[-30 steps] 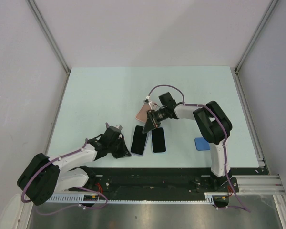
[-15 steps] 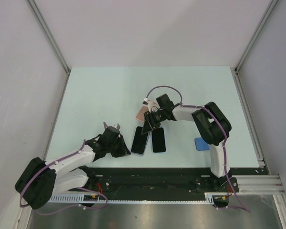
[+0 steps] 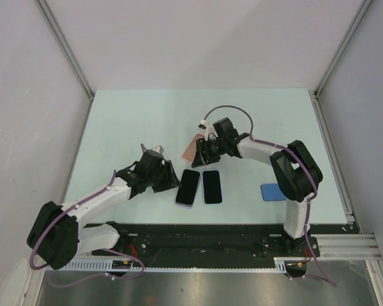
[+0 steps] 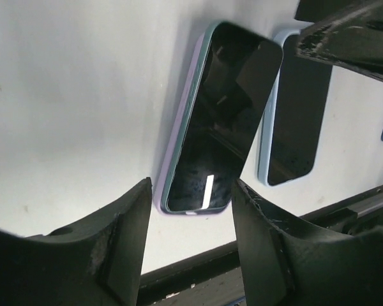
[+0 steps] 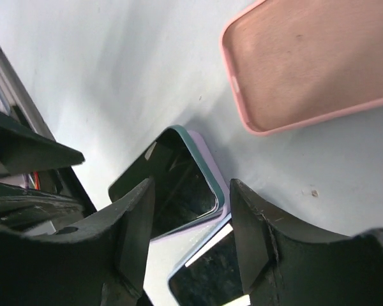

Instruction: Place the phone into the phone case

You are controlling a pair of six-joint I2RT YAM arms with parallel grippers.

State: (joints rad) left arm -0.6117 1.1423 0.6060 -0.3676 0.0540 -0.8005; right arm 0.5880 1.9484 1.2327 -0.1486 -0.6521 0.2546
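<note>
Lilac case (image 4: 179,143) with phone (image 4: 223,121) on top, not yet seated, lies on desk (image 4: 70,95) just ahead of left end effector (image 4: 193,191), fingers apart, empty; right end effector (image 5: 191,191) likewise apart above its corner. Insertion looks unfinished; next, check corners flush, press any raised one
</note>
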